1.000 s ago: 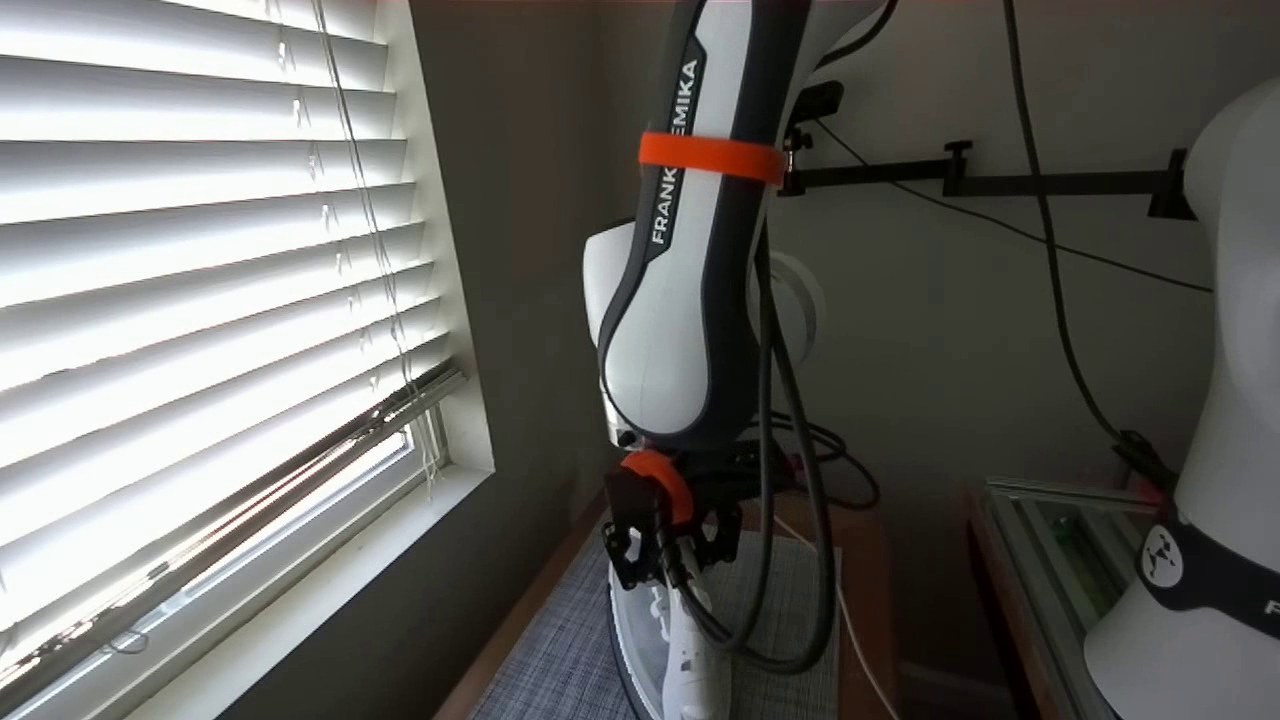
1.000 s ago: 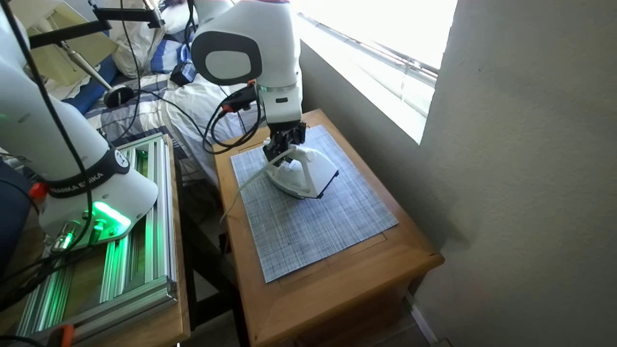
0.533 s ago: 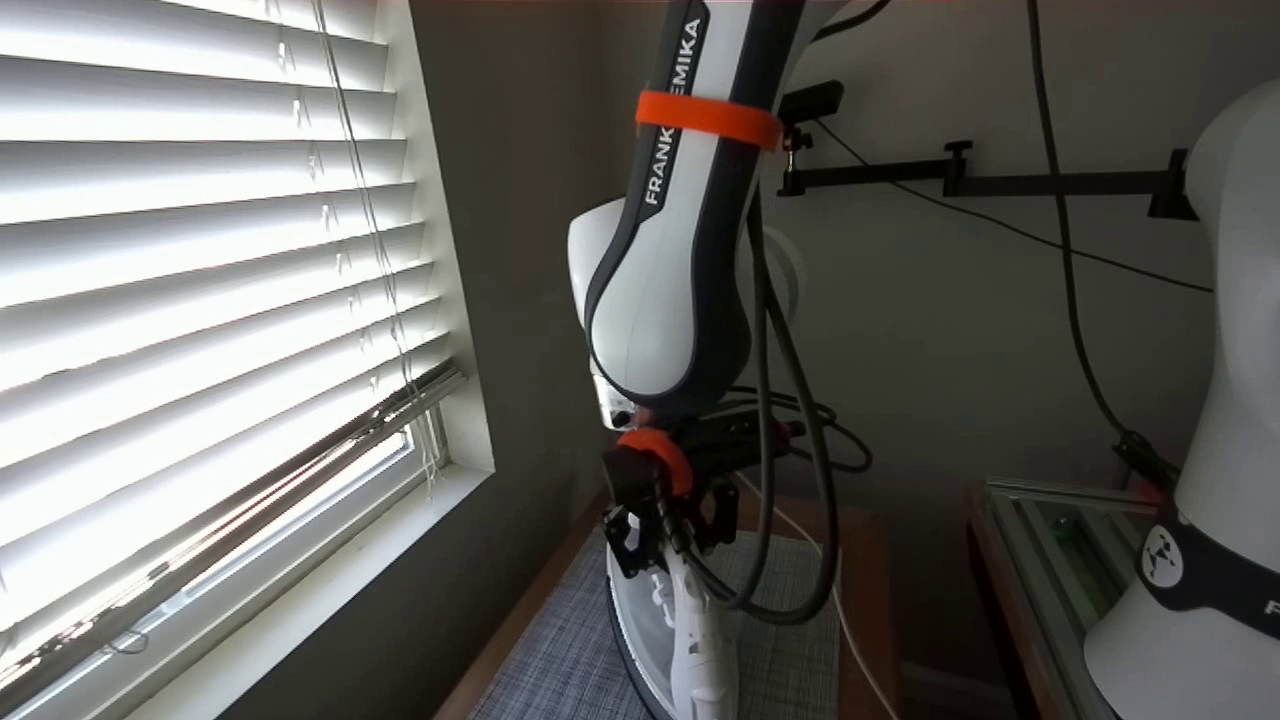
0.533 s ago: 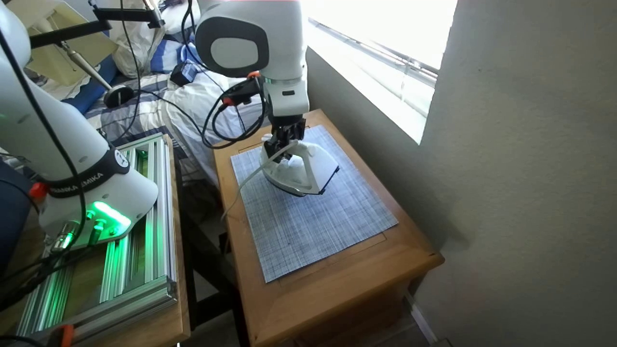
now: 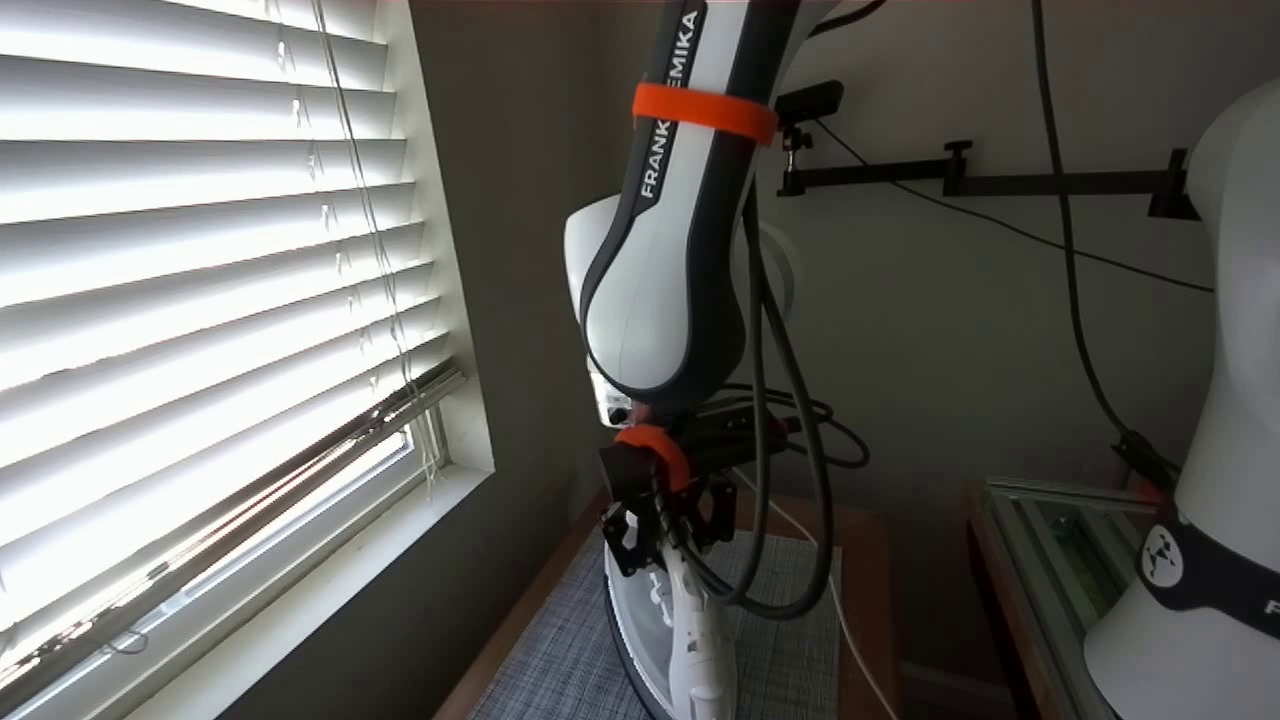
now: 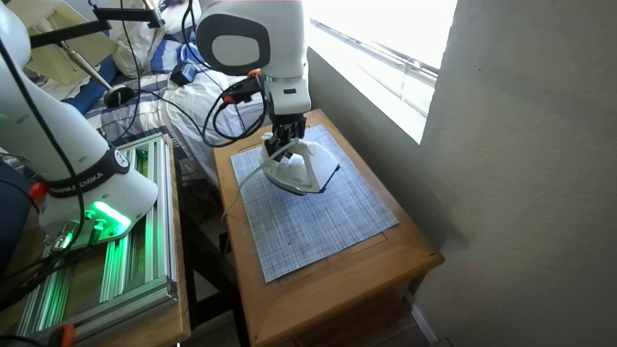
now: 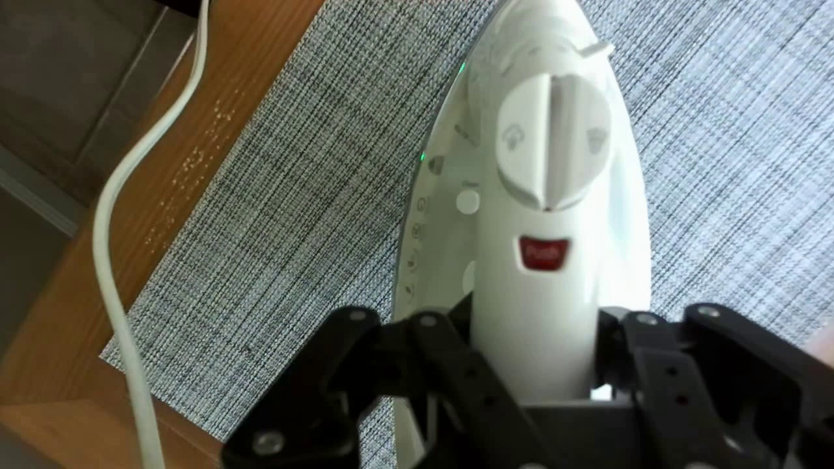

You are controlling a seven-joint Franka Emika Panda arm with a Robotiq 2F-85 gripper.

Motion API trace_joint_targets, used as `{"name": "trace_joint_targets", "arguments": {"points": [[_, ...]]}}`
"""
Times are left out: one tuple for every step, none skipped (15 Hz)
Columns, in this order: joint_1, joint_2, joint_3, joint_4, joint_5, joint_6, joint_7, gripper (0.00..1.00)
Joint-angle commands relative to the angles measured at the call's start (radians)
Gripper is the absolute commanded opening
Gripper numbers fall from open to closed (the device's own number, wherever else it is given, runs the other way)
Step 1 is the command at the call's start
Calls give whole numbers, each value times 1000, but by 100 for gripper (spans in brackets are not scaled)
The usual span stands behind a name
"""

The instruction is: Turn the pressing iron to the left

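The pressing iron (image 7: 449, 260) is white, with a pointed nose, a dial and a red button on its handle. My gripper (image 7: 534, 339) comes in from the bottom of the wrist view, its black fingers (image 7: 642, 345) pressed to both sides of the handle, shut on it. The fingertips are hidden beneath the handle. In an exterior view the iron (image 6: 318, 164) is over the grey mat (image 6: 328, 236), with the gripper (image 6: 280, 147) at its handle. Whether the soleplate touches the mat I cannot tell. From another angle the iron (image 5: 700, 650) shows below the gripper (image 5: 672, 545).
The iron's white cord (image 6: 253, 174) runs over the edge of the wooden table (image 6: 347, 279). A wall (image 6: 506, 168) and a window with blinds (image 5: 220, 250) flank the table. A metal-framed robot stand (image 6: 161, 217) and a bed (image 6: 178, 111) are nearby.
My arm and gripper have risen a little, mostly in the earlier half-second. The iron has shifted slightly along with the gripper, its lower edge higher in an exterior view. The grip looks unchanged.
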Motion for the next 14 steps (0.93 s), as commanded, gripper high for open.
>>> {"name": "trace_joint_targets", "arguments": {"points": [[20,12,-17,2,-71,10,12,2],[36,21,-33,3,-112,10,19,2],[39,25,-35,5,-131,7,4,2],[38,22,-30,2,-144,6,-22,2],[49,15,-38,0,-171,0,-23,2],[44,6,-31,-3,-177,-3,-49,2],[41,1,-27,-2,-186,-8,-69,2],[48,0,-34,1,-208,-10,-81,2],[46,-4,-29,1,-215,-9,-106,2],[48,-4,-29,2,-230,-10,-128,2],[47,-1,-27,7,-238,-17,-153,2],[47,1,-26,12,-248,-21,-179,2],[45,4,-24,19,-252,-24,-206,2],[47,9,-26,28,-258,-36,-223,2]]}}
